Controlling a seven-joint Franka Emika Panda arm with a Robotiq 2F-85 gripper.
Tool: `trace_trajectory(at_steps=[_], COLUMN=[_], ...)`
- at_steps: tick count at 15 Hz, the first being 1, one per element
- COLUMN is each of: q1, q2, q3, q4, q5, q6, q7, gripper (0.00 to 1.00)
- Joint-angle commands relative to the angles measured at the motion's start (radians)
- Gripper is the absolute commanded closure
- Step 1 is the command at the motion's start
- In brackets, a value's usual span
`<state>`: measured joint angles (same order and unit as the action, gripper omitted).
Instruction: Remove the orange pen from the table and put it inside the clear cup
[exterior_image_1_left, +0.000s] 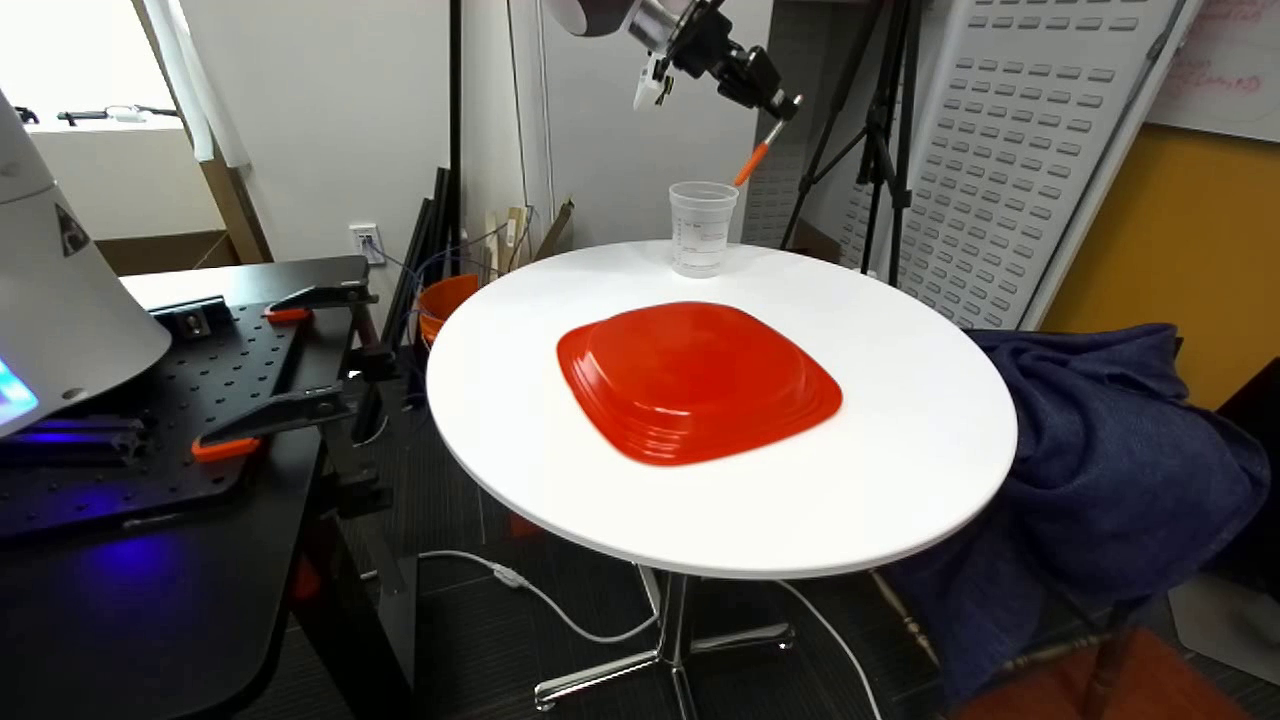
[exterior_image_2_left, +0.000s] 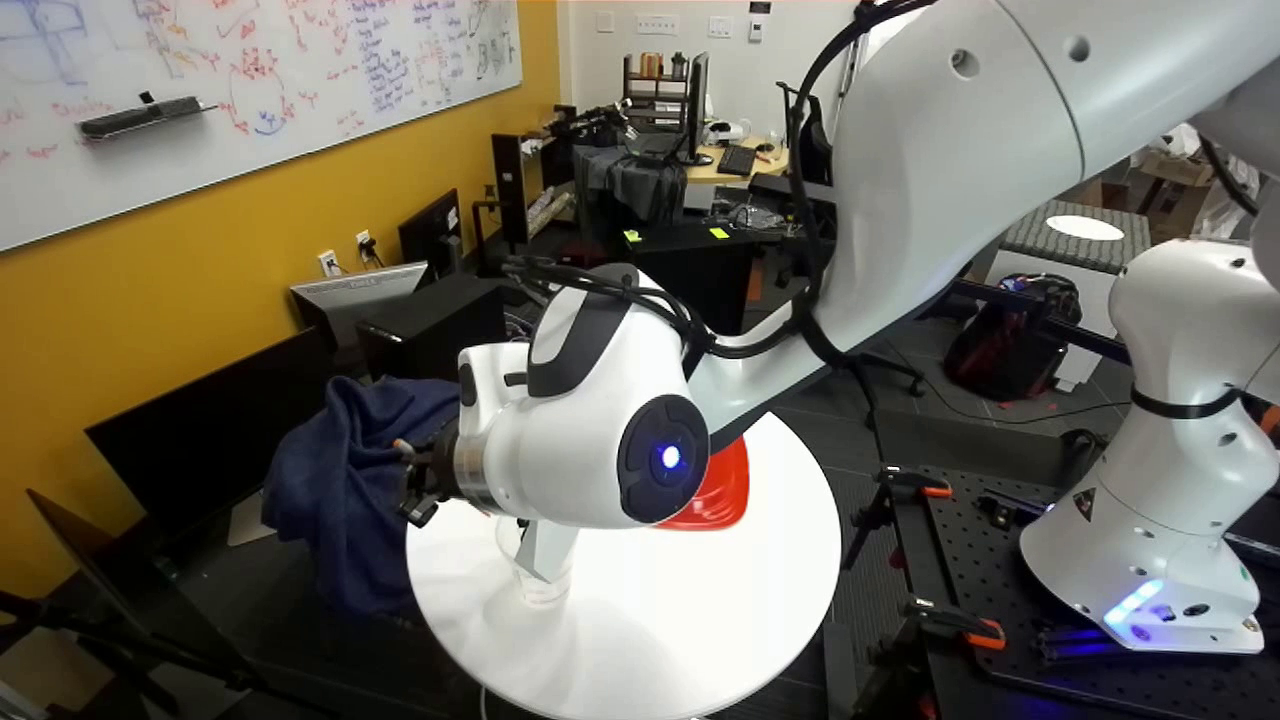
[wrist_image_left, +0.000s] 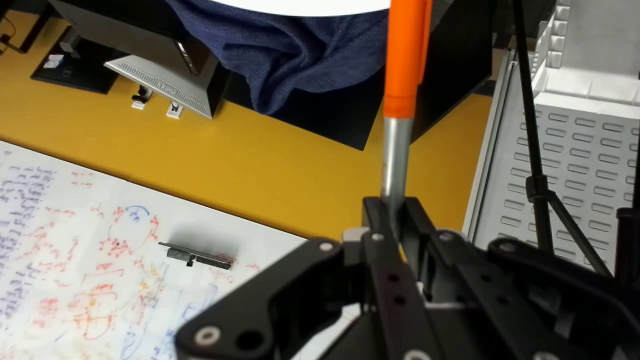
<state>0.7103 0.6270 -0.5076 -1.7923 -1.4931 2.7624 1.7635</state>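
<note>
The orange pen (wrist_image_left: 402, 55) is held by its silver-grey part between the fingertips of my gripper (wrist_image_left: 392, 215), which is shut on it. In an exterior view the gripper (exterior_image_1_left: 785, 105) is above the far edge of the round white table (exterior_image_1_left: 900, 450). The pen (exterior_image_1_left: 752, 163) tilts there, orange end down, beside and just above the rim of the clear cup (exterior_image_1_left: 700, 235); whether it touches the rim I cannot tell. The cup stands upright on the table. In an exterior view the arm partly hides the cup (exterior_image_2_left: 545, 592); the gripper (exterior_image_2_left: 415, 485) is at its left. The cup is out of the wrist view.
A large orange-red plate (exterior_image_1_left: 700, 380) lies upside down on the table. A black tripod (exterior_image_1_left: 885, 150) and a grey slotted panel (exterior_image_1_left: 1040, 150) stand behind. Dark blue cloth (exterior_image_1_left: 1100, 450) hangs beside the table. The black workbench (exterior_image_1_left: 150, 600) with clamps holds the robot base.
</note>
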Motion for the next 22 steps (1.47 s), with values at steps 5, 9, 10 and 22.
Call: trace_trajectory(at_steps=[5,9,10,22], q1=[0.117,0.186,0.043,-0.365], q2=[-0.076,-0.11,-0.167,-0.215], q3=[-0.015,-0.026,0.163,0.641], q4=[-0.096,-0.15,-0.163,-0.261], q5=[-0.053,-0.076,-0.164,-0.319], q6=[-0.1,-0.189,-0.301,-0.564], q7=[0.033,0.079,0.1,0.167], gripper=[0.97,0.97,0.97,0.97])
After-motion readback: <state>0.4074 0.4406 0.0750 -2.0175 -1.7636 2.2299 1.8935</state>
